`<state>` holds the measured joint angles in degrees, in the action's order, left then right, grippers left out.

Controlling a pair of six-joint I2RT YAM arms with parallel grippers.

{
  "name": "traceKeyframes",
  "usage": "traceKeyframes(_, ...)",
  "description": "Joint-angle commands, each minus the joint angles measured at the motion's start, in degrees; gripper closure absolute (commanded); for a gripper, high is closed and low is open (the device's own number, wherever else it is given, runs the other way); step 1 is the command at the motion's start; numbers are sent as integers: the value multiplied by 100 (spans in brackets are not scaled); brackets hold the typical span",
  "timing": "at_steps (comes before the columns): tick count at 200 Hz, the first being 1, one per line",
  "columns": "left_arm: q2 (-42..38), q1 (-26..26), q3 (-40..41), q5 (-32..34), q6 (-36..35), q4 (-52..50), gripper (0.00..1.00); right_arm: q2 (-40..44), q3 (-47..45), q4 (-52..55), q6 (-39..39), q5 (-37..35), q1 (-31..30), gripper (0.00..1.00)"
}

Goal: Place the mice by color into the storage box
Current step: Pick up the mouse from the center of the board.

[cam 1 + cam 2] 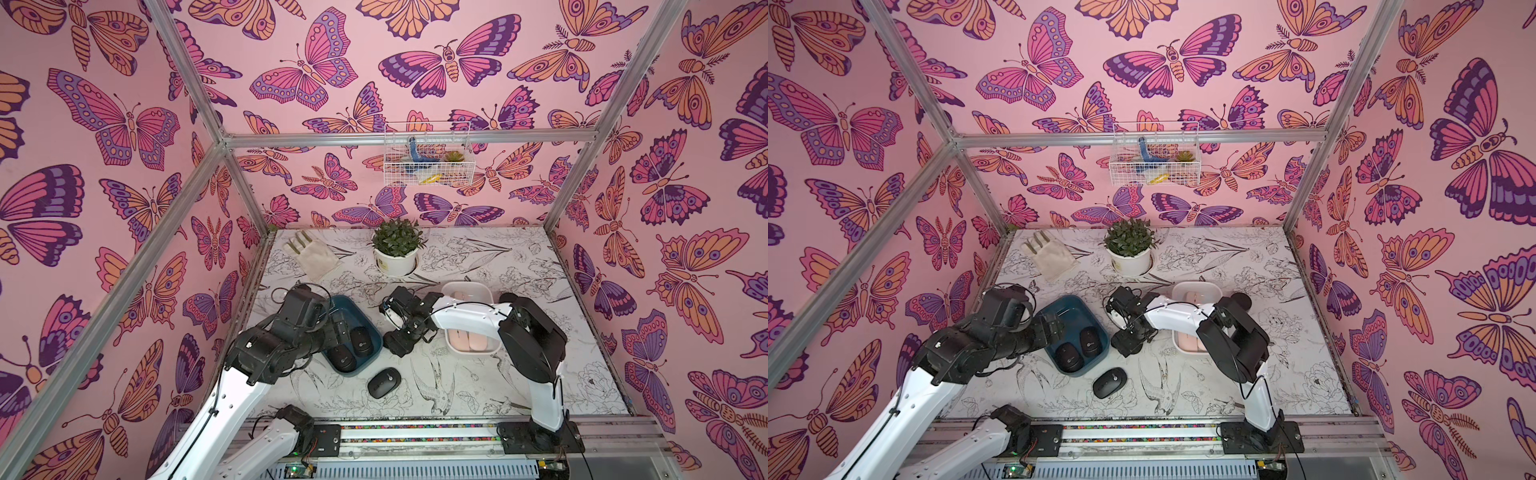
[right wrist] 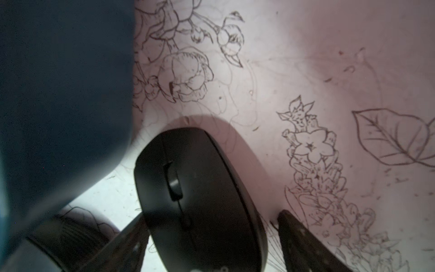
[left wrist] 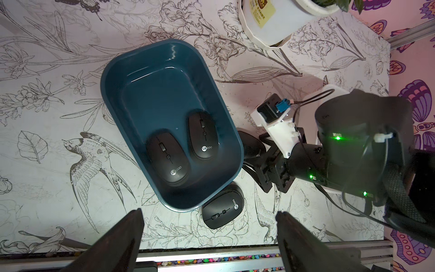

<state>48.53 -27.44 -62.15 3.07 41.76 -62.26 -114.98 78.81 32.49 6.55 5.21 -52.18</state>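
Note:
A dark blue storage box [image 1: 348, 306] [image 3: 164, 70] holds two black mice [image 3: 203, 136] [image 3: 168, 160]. A third black mouse [image 1: 383, 382] [image 3: 222, 206] lies on the table just in front of it. A fourth black mouse [image 2: 200, 188] [image 3: 253, 146] lies beside the blue box. My right gripper [image 2: 211, 216] [image 1: 397, 341] is low over it, open, with a finger on each side and a gap at one. My left gripper [image 3: 209, 213] [image 1: 338, 328] hangs open and empty above the blue box. Pale pink mice [image 1: 459, 338] [image 1: 459, 296] lie in a white box [image 1: 467, 286], partly hidden by my right arm.
A potted plant [image 1: 397, 249] and a cream cloth pouch [image 1: 309, 255] are at the back of the table. A wire basket [image 1: 426, 153] hangs on the rear wall. A metal rail [image 1: 415, 432] runs along the front edge.

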Motion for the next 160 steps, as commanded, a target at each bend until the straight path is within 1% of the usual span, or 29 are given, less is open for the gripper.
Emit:
traceKeyframes(1, -39, -16, -100, 167, -150, -181, 7, -163, -24, 132, 3, -291, -50, 26)
traceKeyframes(27, -45, -7, -144, 179, -176, -173, 7, 56, -254, -88, 138, -445, -86, 30)
traceKeyframes(67, -66, 35, -227, 185, -194, -168, 6, 545, -485, -231, 459, -715, -83, 48)
traceKeyframes(106, -62, 131, -185, 106, -177, -77, 5, 1192, -418, -108, 816, -915, -83, 50)
traceKeyframes(117, -60, 204, -120, 83, -135, -44, 4, 1336, -337, -106, 871, -799, -88, 50)
traceKeyframes(134, -76, 386, -12, -54, -85, 54, 3, 1450, -159, -174, 950, -403, -89, 50)
traceKeyframes(160, -208, 663, 78, -174, 15, 261, 3, 1258, 242, -419, 1098, 297, -153, 50)
